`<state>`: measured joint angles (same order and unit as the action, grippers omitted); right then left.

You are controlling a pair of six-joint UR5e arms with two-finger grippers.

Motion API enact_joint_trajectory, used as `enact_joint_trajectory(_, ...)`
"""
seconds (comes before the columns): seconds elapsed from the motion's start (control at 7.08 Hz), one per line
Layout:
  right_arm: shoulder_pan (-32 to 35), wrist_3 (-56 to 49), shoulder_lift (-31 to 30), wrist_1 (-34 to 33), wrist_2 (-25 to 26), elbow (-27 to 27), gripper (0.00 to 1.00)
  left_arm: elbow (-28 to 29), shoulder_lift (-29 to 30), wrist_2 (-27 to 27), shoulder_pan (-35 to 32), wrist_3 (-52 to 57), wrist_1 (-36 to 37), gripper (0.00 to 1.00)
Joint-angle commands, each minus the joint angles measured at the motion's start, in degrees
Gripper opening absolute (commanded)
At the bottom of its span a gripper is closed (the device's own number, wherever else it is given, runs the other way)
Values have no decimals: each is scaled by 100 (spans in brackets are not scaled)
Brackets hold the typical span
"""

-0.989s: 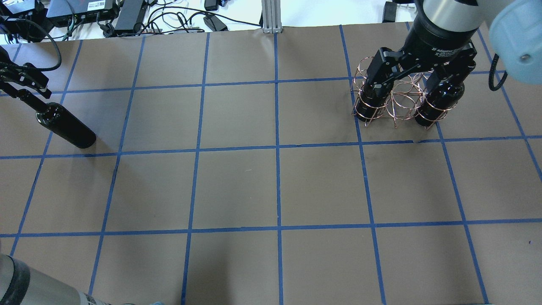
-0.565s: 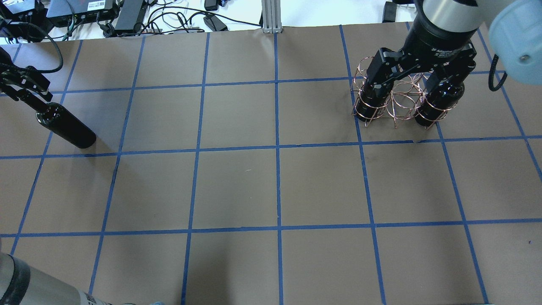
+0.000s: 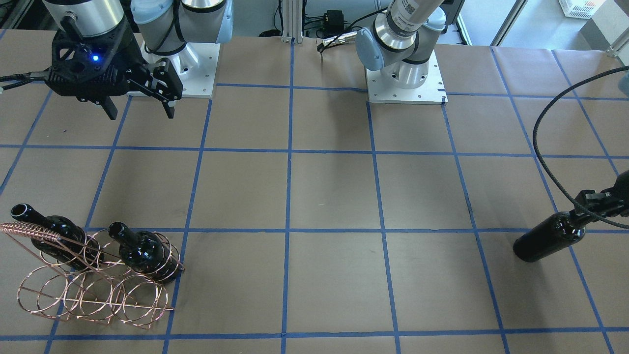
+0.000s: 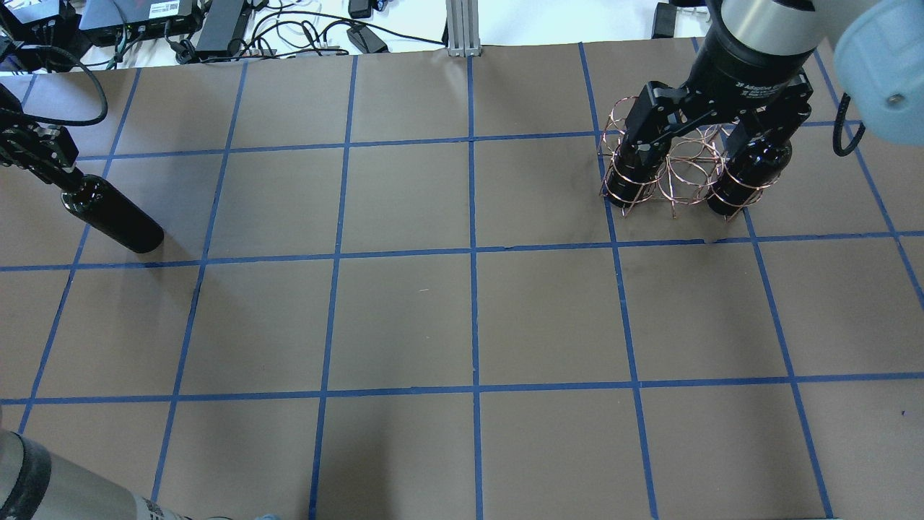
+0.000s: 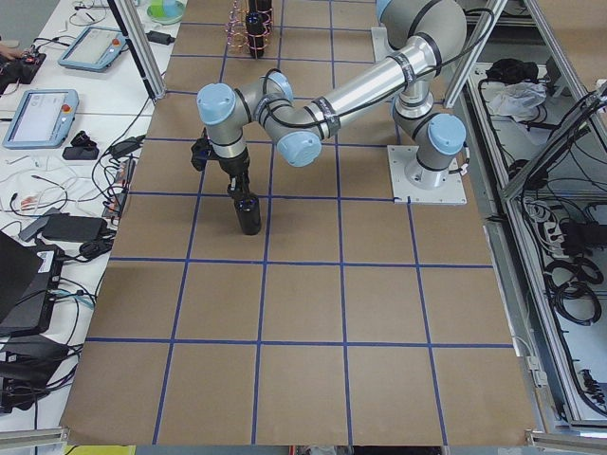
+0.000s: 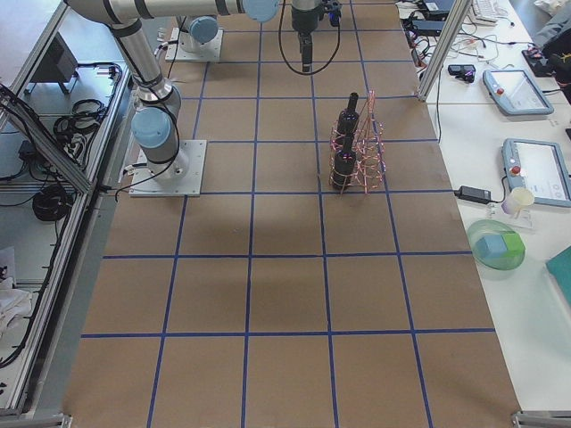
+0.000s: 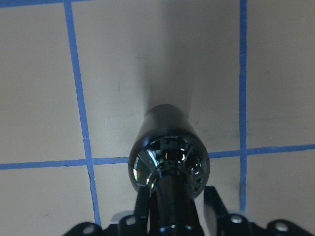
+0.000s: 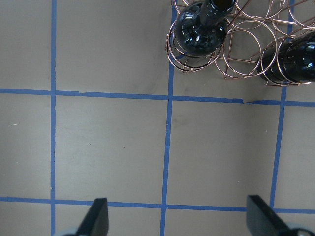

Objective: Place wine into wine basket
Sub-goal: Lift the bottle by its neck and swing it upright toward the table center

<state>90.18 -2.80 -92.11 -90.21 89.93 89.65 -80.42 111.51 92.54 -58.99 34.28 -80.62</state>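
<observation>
A near-black wine bottle (image 4: 115, 220) stands upright on the table's left side, on the right in the front-facing view (image 3: 548, 241). My left gripper (image 4: 40, 148) is closing on its neck; the left wrist view shows the bottle (image 7: 167, 147) with a finger (image 7: 142, 209) on either side of the neck. The copper wire wine basket (image 4: 686, 173) stands far right and holds two more bottles (image 3: 49, 236) (image 3: 142, 250) in its end rings, with the middle ring between them bare. My right gripper (image 4: 699, 148) hangs open and empty high above the basket (image 8: 246, 54).
Brown paper with a blue tape grid covers the table (image 4: 469, 318). Cables and electronics (image 4: 216, 25) lie beyond the far edge. Both arm bases (image 3: 405, 78) are bolted at the robot's side.
My left gripper has come down a little along the bottle's neck and closed in on it. The bottle's base has not moved. The right arm has not moved.
</observation>
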Motion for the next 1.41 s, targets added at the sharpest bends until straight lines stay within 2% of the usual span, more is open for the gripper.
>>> enact_joint_trajectory(0.0, 0, 8, 0, 3, 7, 0, 100, 0, -7, 183, 1, 8, -50, 0)
enact_joint_trajectory(0.42, 0, -10, 0, 12, 7, 0, 100, 96, -208, 186, -34, -18, -181, 0)
enact_joint_trajectory(0.71, 0, -10, 0, 21, 7, 9, 100, 96, -410, 28, -244, -777, -182, 0)
enact_joint_trajectory(1.27, -9, -19, 9, 29, 16, 44, 100, 44, -805, -61, -1455, -2167, -199, 0)
